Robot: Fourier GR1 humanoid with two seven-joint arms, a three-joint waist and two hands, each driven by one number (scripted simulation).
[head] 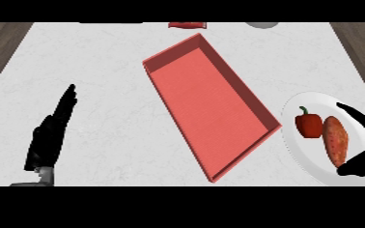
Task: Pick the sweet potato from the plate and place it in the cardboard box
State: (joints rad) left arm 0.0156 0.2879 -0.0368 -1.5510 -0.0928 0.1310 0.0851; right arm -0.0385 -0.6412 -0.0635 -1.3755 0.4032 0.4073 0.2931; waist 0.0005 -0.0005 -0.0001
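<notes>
One box: the red cardboard box (pixel 210 106) lies open mid-counter, just left of the plate.
Plate: white plate (pixel 296 149) at the right edge carries the sweet potato and a red pepper (pixel 309 124).
Left hand: left hand (pixel 51 133) rests open, fingers straight, close together.
Right hand: right hand (pixel 351 140) spreads uncurled around the tuber, holding nothing yet.
Sweet potato: sweet potato (pixel 335 140) probably stiff, fairly heavy, rough-skinned; best grasped across its thick middle.

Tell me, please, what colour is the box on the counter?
The box is salmon red, inside and on its walls, seen in the head view.
</notes>
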